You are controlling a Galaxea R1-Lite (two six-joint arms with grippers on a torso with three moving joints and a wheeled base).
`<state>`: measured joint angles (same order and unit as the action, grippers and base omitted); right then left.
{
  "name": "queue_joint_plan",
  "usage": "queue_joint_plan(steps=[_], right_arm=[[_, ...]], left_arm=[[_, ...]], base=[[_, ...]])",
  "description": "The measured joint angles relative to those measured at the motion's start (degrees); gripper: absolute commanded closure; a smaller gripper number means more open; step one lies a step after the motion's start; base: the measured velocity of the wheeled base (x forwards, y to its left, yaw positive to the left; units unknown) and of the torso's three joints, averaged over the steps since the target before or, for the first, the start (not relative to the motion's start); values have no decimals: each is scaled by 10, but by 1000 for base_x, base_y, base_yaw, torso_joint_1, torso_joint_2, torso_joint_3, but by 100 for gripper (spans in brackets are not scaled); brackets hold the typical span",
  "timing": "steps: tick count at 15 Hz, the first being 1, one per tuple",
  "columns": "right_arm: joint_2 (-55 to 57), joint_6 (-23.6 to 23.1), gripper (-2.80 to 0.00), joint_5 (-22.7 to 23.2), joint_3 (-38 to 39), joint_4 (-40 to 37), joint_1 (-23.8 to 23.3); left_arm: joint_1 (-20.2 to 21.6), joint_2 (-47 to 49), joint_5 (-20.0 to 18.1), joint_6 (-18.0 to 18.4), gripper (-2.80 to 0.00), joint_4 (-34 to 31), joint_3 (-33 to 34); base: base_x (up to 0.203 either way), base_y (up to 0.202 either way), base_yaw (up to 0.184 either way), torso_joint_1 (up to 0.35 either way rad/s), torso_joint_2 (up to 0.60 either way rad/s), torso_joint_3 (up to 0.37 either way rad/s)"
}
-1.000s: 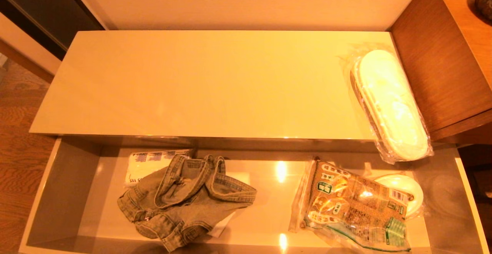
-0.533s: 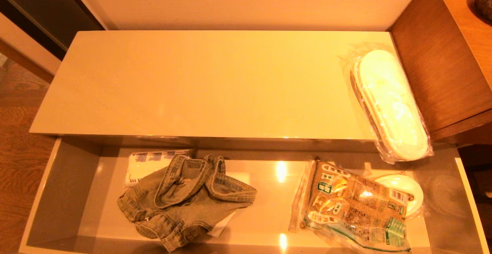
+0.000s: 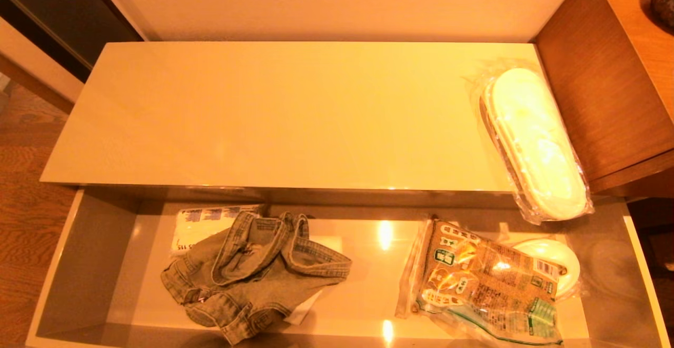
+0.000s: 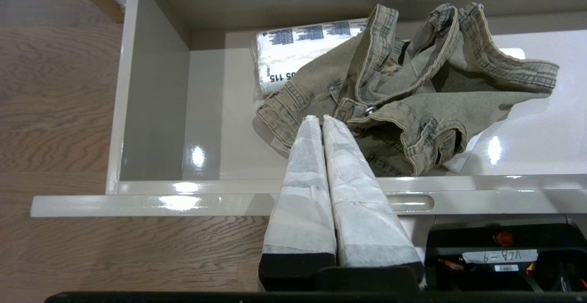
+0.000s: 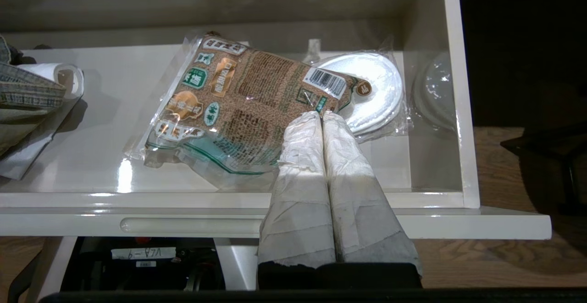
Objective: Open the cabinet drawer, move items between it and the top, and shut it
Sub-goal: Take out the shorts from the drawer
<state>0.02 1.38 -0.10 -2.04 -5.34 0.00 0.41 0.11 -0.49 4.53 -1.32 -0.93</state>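
Faded grey-green denim garment (image 4: 403,106) w/ pale seams; brown printed food bag (image 5: 238,106); white tissue pack (image 4: 298,51), black print; glossy beige-grey drawer (image 4: 156,110).

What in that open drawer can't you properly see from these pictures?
- Tissue pack: head view, mostly under the denim garment.
- White round thing: right wrist view, partly under the food bag; unidentifiable.
- Clear thing at the drawer's right wall: too faint.

The denim garment (image 3: 253,271) covers part of the tissue pack (image 3: 202,224), cutting off its print. The brown food bag (image 3: 487,282) hides part of a wrapped white round item (image 3: 561,261); its kind cannot be told. The drawer (image 3: 79,264) front edge is cut off below.
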Motion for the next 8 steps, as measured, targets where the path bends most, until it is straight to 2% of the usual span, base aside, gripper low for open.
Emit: queue_joint_plan(steps=[2,4,6,7,8], right_arm=[[0,0,0,0,0,0,0],[0,0,0,0,0,0,0],[0,0,0,0,0,0,0],[0,0,0,0,0,0,0],[0,0,0,0,0,0,0]], left_arm=[[0,5,0,13,0,-28,-21],[1,27,4,31,0,-98,-106],[3,68,25,46,0,-203,-264],[5,96,49,52,0,-278,-353],[6,116,72,55,0,-334,-410]], base=[[0,0,0,0,0,0],[0,0,0,0,0,0],[0,0,0,0,0,0],[0,0,0,0,0,0],[0,0,0,0,0,0]])
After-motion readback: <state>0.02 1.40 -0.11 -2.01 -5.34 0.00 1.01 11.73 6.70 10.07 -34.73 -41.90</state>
